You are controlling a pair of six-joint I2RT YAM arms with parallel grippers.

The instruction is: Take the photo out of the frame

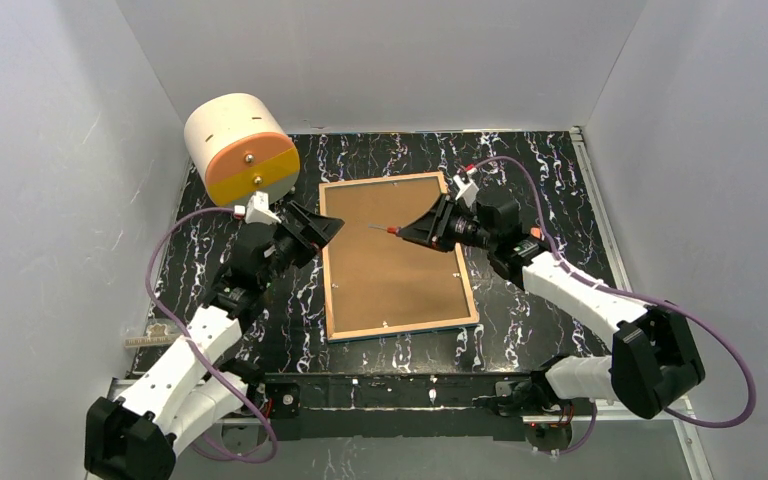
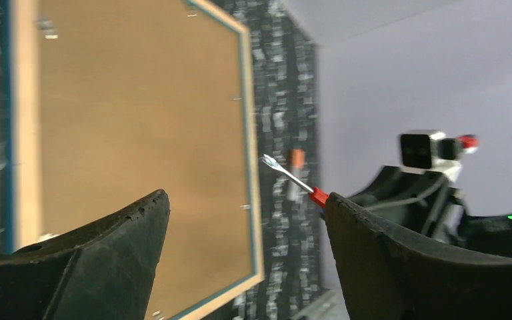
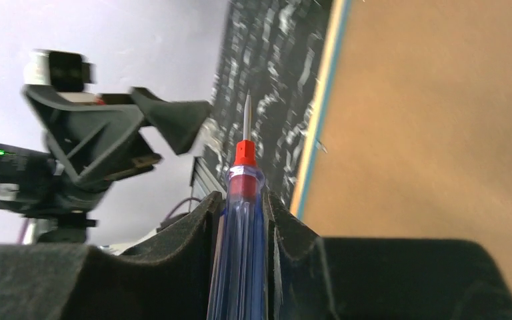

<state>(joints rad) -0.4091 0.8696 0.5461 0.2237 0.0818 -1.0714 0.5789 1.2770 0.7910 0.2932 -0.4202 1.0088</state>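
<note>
At centre the frame (image 1: 400,328) lies unheld; left end effector (image 2: 247,195) is open; right end effector (image 3: 242,200) grips a screwdriver (image 1: 388,231); a slipping tip could shove the frame.

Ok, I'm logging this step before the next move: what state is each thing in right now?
frame: lying face down on the table, back up.
backing board: seated in the frame, not lifted.
photo: not visible.
screwdriver: clamped by its handle, blade out over the board.
right gripper: shut on the screwdriver.
left gripper: open, empty, by the frame's left edge.
</note>
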